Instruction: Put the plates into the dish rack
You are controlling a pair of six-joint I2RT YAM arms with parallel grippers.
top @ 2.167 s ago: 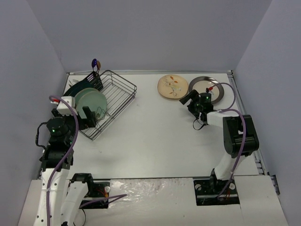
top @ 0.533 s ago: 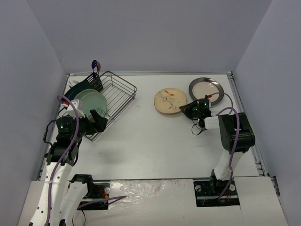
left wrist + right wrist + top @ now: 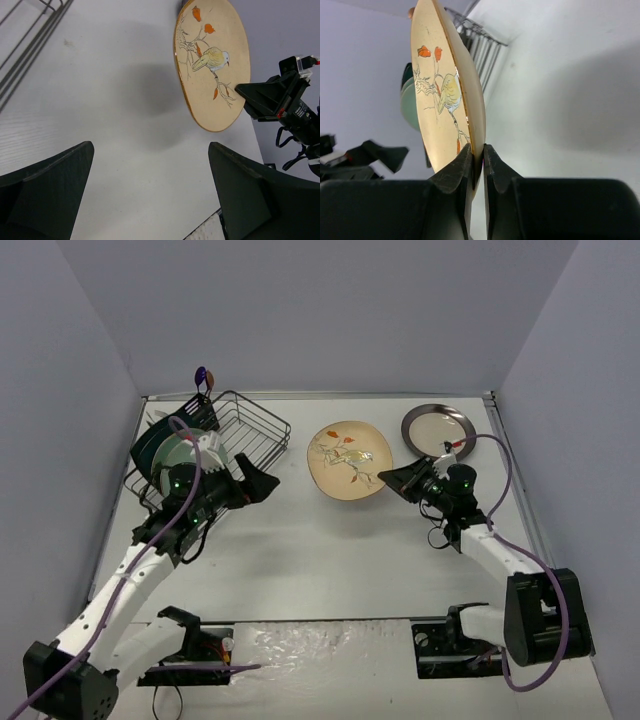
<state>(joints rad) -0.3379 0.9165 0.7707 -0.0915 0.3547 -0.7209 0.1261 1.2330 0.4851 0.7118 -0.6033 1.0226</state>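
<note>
Two grippers are facing each other above the white table [image 3: 320, 540]. Our right gripper [image 3: 388, 478] is pinching the near rim of the cream bird-painted plate [image 3: 345, 460], its jaws closed down to the thickness of that rim. We are holding the plate clear of the table, tilted moderately, with its painted face turning up and toward our left arm. Our left gripper [image 3: 266, 481] is hanging just beside the plate's free edge with its jaws spread wide, gripping nothing.

So the plate is lying between the two grippers, its width running left to right, and the dish rack [image 3: 255, 435] is sitting past the left gripper, farther left and back. We are judging the left arm the nearer one to the rack, so a handover looks likely.

Inside the rack, a mint-green plate [image 3: 176, 452] and a dark teal plate [image 3: 146, 454] are standing upright. At the far right, the beige dark-rimmed plate [image 3: 437, 427] is lying flat.
</note>
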